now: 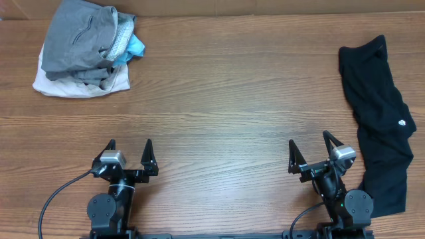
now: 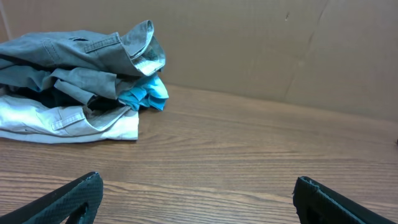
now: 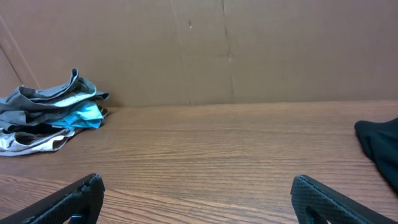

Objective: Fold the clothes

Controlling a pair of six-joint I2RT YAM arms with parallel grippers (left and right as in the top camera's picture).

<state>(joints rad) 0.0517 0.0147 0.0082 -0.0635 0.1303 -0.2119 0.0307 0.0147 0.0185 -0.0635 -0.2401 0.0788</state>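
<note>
A pile of grey, white and light-blue garments lies on the wooden table, far left, near a cardboard wall

A wooden table fills the lower half of the view, its grain running side to side. At the table's far edge stands a brown cardboard wall with upright creases. On the table's far left, near that wall, lies a pile of garments, grey on top, light blue in the middle and white underneath. At the table's right side a black garment reaches in, cut off by the frame. Over the table's near edge the right gripper has its dark fingers spread wide, with nothing between them.
</note>
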